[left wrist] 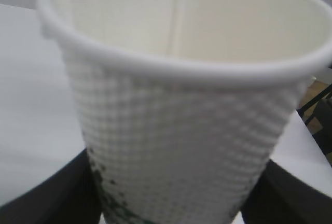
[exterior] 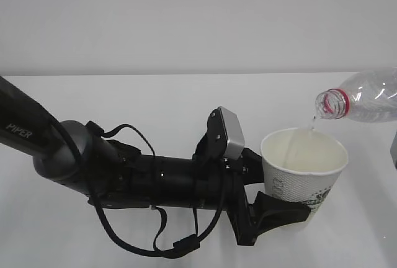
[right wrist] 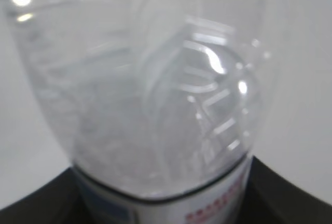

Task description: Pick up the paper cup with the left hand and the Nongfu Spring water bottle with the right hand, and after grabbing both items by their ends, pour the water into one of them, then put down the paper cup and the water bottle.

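The left hand (exterior: 273,209) held the paper cup (exterior: 302,172) above the bench (exterior: 155,100).
Left pincer was clamped on the cup's base; right of the cup, the right hand's pincer gripped the Nongfu Spring water bottle (exterior: 363,97), trickling water (exterior: 312,123) near the rim. A slight drift could spill it.

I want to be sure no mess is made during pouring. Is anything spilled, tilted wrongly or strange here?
Nothing stands out. The bottle lies tipped with its mouth above the cup, and a thin stream of water falls inside the rim. The cup stays upright in the left hand. No water shows on the table.
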Controlling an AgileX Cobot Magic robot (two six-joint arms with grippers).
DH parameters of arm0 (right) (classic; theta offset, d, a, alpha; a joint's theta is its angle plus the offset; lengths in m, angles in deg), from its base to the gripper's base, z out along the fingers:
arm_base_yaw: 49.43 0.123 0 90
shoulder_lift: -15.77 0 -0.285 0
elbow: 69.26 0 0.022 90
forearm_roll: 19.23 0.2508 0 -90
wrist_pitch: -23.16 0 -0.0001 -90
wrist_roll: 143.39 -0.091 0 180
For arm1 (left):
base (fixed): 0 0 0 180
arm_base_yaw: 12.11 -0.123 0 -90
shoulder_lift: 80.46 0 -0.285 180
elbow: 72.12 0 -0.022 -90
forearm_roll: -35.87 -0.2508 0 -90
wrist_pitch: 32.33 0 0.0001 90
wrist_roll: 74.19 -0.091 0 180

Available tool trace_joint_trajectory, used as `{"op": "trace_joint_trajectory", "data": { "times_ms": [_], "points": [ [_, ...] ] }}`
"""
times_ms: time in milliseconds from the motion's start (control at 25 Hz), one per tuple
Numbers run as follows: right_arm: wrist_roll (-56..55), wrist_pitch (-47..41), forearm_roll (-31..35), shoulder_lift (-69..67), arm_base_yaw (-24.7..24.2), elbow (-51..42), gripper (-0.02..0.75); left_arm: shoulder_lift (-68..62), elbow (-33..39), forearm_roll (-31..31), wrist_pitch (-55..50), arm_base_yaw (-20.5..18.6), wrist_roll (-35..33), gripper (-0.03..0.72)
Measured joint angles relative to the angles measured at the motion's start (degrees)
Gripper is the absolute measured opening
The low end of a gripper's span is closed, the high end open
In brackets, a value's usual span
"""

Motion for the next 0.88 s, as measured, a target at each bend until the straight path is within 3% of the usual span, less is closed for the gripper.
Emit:
{"op": "trace_joint_trajectory", "data": {
  "times_ms": [880],
  "points": [
    [0.1, 0.2, 0.0, 0.0, 0.0, 0.0, 0.44, 0.0, 0.0, 0.0, 0.0, 0.0, 0.0, 0.524]
  ]
}}
